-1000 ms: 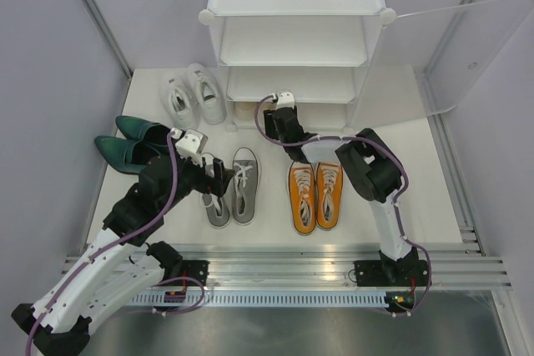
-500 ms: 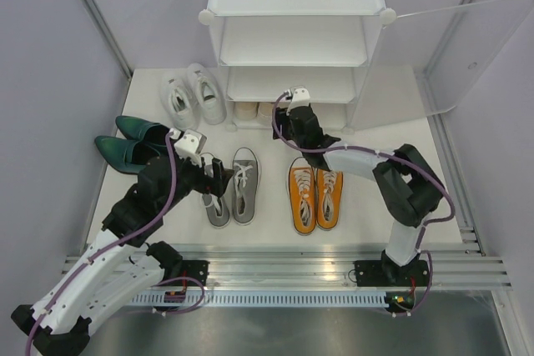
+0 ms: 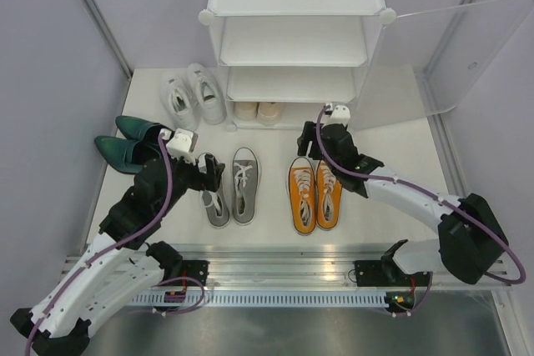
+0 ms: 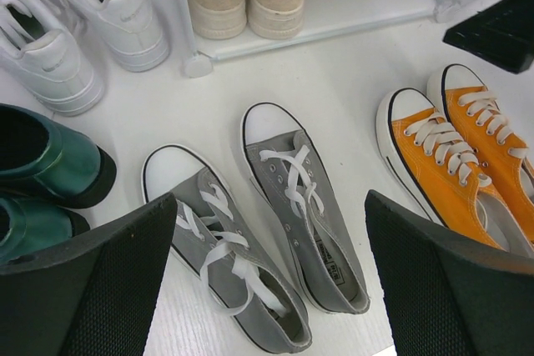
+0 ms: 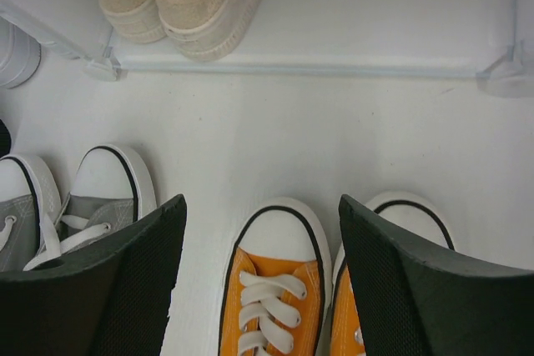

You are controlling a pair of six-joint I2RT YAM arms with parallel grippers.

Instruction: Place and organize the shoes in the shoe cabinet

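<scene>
Lying at 9 o'clock: glossy dark green pointed shoes (image 3: pixel 125 154), side by side on the white table (image 3: pixel 400 122), toes toward 10 o'clock.
White lace-up sneakers (image 3: pixel 193 93): at 11 o'clock on the table, just beside the cabinet's left leg.
Left gripper (image 4: pixel 269 199): fingers spread wide, pinching nothing, over the grey pair.
Grey canvas lace-ups (image 3: pixel 234 189): at 7 o'clock, white toes toward 12 o'clock.
Cream fabric pair (image 3: pixel 257 110): on the bottom shelf, left side.
Tall white plastic shoe cabinet (image 3: pixel 292 14): at 12 o'clock, frosted translucent door (image 3: pixel 450 47) swung out toward 2 o'clock.
Orange canvas lace-ups with white toes (image 3: pixel 315 193): at 5 o'clock, toes toward 12 o'clock.
Right gripper (image 5: pixel 260 202): fingers apart, empty, above the orange toes.
</scene>
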